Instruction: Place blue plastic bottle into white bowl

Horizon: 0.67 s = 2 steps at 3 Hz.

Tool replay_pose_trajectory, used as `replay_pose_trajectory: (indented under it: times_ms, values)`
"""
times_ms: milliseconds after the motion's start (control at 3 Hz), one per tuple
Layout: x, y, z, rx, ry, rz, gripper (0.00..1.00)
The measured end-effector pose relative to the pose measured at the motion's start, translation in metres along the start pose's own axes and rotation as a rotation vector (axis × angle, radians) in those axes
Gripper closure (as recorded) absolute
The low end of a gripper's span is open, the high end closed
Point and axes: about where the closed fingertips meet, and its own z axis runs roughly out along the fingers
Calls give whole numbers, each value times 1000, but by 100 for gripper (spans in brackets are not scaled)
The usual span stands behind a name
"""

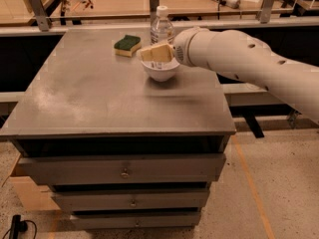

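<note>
The blue plastic bottle (161,28) is clear with a white cap and stands upright at the back of the table. Its lower part reaches down into the white bowl (161,72). My gripper (155,53) comes in from the right on a white arm and sits just over the bowl's rim. Its tan fingers (149,54) are open in front of the bottle's lower body. Whether the bottle's base touches the bowl's bottom is hidden.
A green-and-yellow sponge (127,45) lies to the left of the bowl. The grey table (99,98) tops a drawer cabinet. Behind it runs a wooden bench with tools and metal posts (39,9).
</note>
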Motion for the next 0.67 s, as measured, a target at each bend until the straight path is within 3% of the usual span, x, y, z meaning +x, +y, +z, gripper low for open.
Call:
replay_pose_trajectory:
  times_ms: [333,667]
  values:
    - [1,1,-18,-4,1,0,0]
    - [6,-1,-64,16,24,-19,0]
